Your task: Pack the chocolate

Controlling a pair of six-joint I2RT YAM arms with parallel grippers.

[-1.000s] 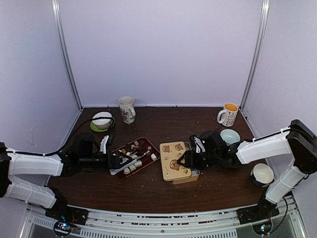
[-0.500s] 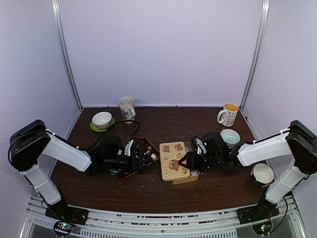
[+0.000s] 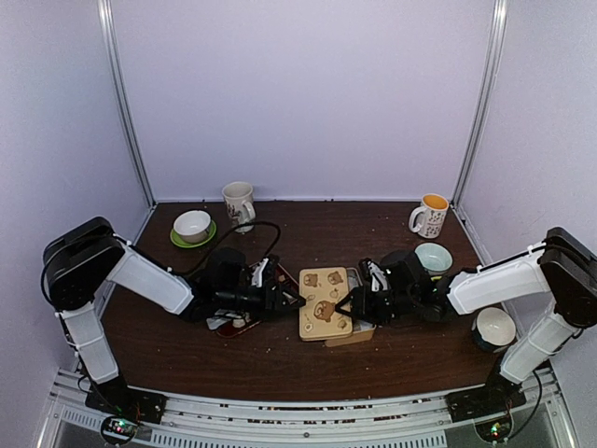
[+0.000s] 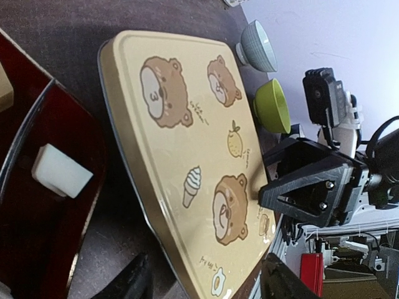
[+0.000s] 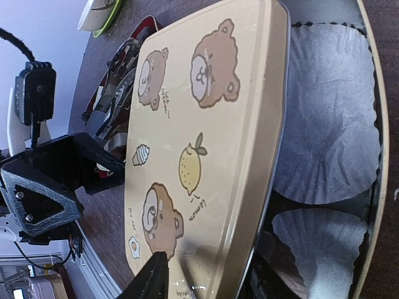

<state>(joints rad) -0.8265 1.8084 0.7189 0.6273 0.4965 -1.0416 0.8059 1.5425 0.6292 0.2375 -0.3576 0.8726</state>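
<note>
From above, the left fingers (image 3: 291,301) and right fingers (image 3: 351,304) meet the bear-printed tin lid (image 3: 324,303) from opposite sides, low over the desk (image 3: 280,364).

Left wrist: the left fingers straddle the lid's near edge; I cannot tell whether they press it. A white chocolate (image 4: 61,171) lies in the red tray (image 4: 37,249) beside the lid.

Right wrist: the right fingers are closing around the lid's rim, above paper cups (image 5: 330,106) in the tin (image 5: 376,187).
</note>
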